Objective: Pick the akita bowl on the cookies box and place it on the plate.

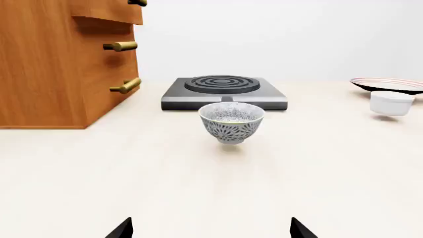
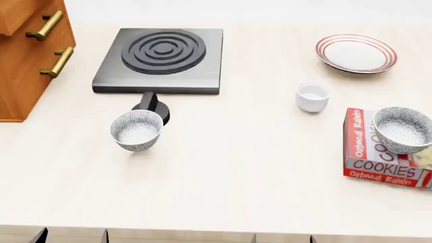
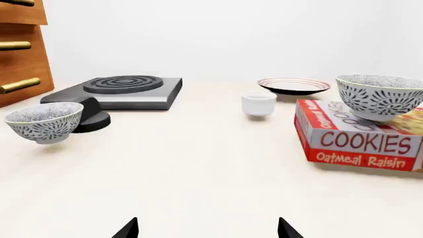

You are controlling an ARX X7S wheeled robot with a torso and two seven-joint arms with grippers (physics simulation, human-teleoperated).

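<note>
The akita bowl, speckled grey-white, stands upright on the red-and-white cookies box at the table's right edge. The plate, white with red rings, lies behind the box at the far right. My right gripper hangs open and empty near the table's front edge, well short of the box. Off to the left, my left gripper is open too, and faces a second bowl of the same pattern.
The second speckled bowl sits on the table left of centre. A small white ramekin stands to the left of box and plate. A black burner slab with a knob and a wooden drawer cabinet fill the back left.
</note>
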